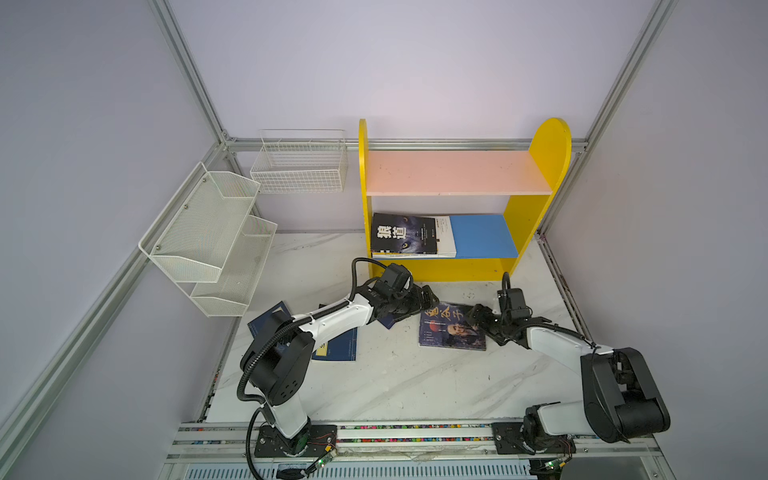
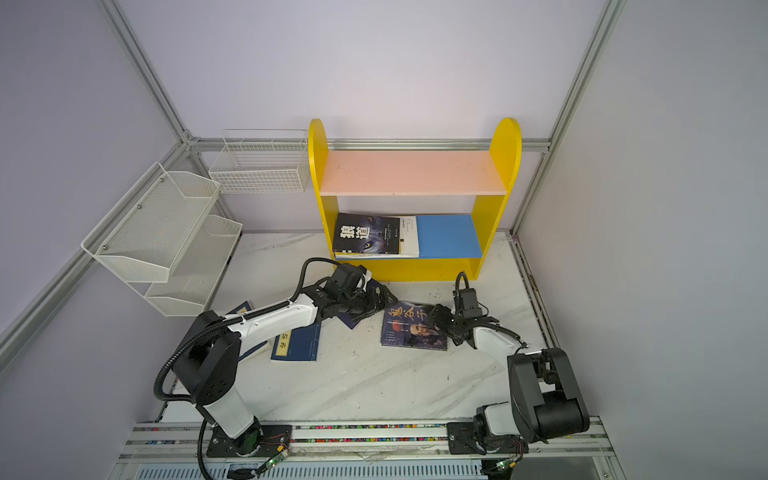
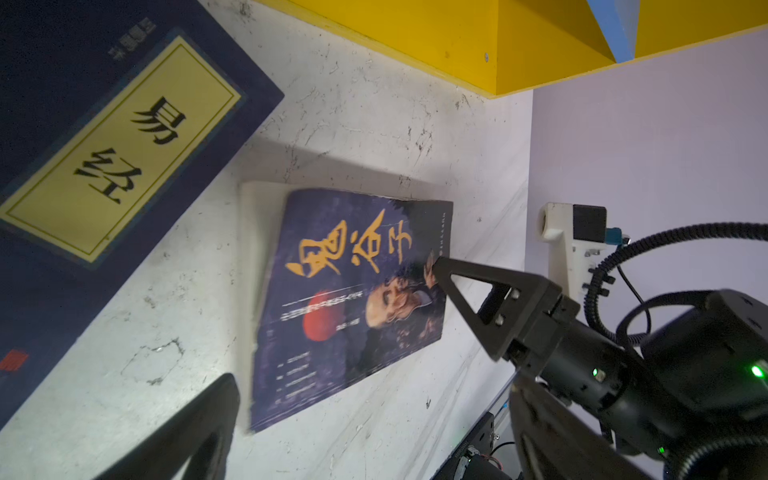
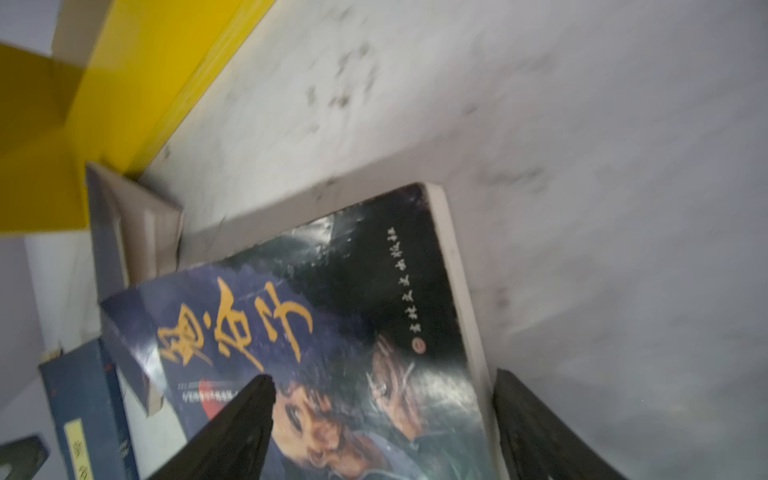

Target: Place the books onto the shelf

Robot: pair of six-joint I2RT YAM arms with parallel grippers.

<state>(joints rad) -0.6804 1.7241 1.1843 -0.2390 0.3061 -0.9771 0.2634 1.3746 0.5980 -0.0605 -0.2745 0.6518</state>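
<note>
A dark illustrated book (image 1: 451, 328) with an orange title lies flat on the marble tabletop (image 1: 415, 386). It is just in front of the shelf (image 1: 548, 166) and right of centre in both top views. The right hand (image 4: 382, 376) is at the book's right edge, released, with its fingers spread and not clamped on the book. The right wrist view is blurred, but it shows one finger (image 4: 245, 415) over the cover and the other beyond the page edge, above bare tabletop. In the left wrist view one fingertip looks to meet the cover near that edge.

Left of this book, the left hand (image 1: 430, 300) hovers wide open and empty. Below it a navy book (image 3: 104, 145) with a yellow title label lies flat near the shelf's foot. A second navy book (image 2: 297, 343) lies further left, partly under the left arm. A third navy book (image 2: 245, 309) shows beyond that arm.

The shelf stands at the back of the tabletop and has a pink upper board (image 1: 453, 172). Its blue lower board (image 1: 484, 237) carries a flat stack at the left end. There a wolf-cover book (image 1: 401, 235) lies on a white book (image 1: 445, 237). Thinner edges show beneath them, too slight to tell apart.

Left of the shelf, a white wire basket (image 1: 299, 166) hangs on the back wall. A white mesh rack (image 1: 208, 232) hangs on the left wall.
</note>
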